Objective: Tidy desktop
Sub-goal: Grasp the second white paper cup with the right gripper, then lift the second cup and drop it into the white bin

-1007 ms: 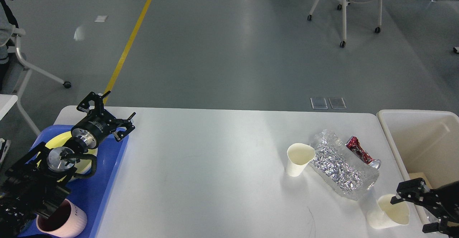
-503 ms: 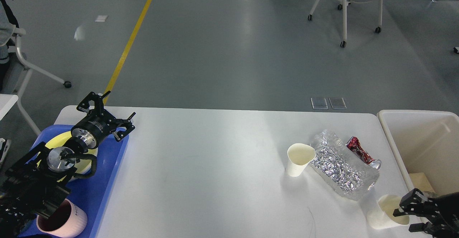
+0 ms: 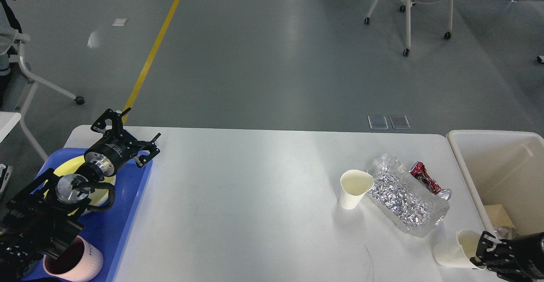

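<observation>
The white desktop [image 3: 255, 188] fills the lower view. On its right stand a paper cup [image 3: 355, 193], a crinkled foil bag [image 3: 403, 197] and a crushed red can [image 3: 427, 180]. A second paper cup [image 3: 450, 252] lies tilted near the front right edge. My right gripper [image 3: 486, 254] is dark, at that cup's rim and touching it; I cannot tell its fingers apart. My left gripper [image 3: 127, 132] is open and empty above the far corner of the blue tray [image 3: 127, 205].
The blue tray holds a yellow plate [image 3: 70, 165] and a pink mug [image 3: 80, 260] under my left arm. A cream-white bin [image 3: 463, 167] stands beside the table's right end, with scraps in its bottom. Chairs stand on the floor beyond.
My right gripper has come down onto the near paper cup's rim. The cup now leans more, with a narrower mouth. The left arm has not moved.
</observation>
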Action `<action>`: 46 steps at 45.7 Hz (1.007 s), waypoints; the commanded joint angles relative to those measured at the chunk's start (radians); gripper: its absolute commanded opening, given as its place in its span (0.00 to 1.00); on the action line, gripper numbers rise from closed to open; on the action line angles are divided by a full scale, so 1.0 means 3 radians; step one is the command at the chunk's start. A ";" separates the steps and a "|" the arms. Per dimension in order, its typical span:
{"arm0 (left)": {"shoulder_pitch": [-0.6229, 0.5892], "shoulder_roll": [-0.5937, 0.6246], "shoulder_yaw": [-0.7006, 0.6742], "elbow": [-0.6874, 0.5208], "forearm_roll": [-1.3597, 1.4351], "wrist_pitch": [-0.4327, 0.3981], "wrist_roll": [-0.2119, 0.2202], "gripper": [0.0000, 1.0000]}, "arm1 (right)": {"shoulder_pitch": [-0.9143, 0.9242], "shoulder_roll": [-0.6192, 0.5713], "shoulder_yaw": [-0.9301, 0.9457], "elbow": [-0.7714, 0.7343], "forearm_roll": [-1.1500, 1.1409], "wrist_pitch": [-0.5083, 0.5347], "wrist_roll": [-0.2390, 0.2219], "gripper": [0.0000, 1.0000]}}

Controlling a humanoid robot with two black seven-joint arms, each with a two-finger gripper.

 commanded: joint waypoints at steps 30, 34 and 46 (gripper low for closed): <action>0.0000 0.0000 0.0000 0.0000 0.0000 0.0000 0.0001 1.00 | 0.1725 -0.0494 -0.0021 0.0272 -0.0415 0.0591 -0.0206 0.00; 0.0000 0.0000 0.0000 0.0000 0.0000 0.0000 0.0001 1.00 | 0.2175 -0.0377 -0.0006 0.0282 -0.0410 0.0857 -0.0354 0.00; 0.0000 0.0000 0.0000 0.0000 0.0000 0.0000 0.0001 1.00 | 0.2963 0.0619 -0.0006 0.0231 -0.0364 0.0970 -0.0707 0.00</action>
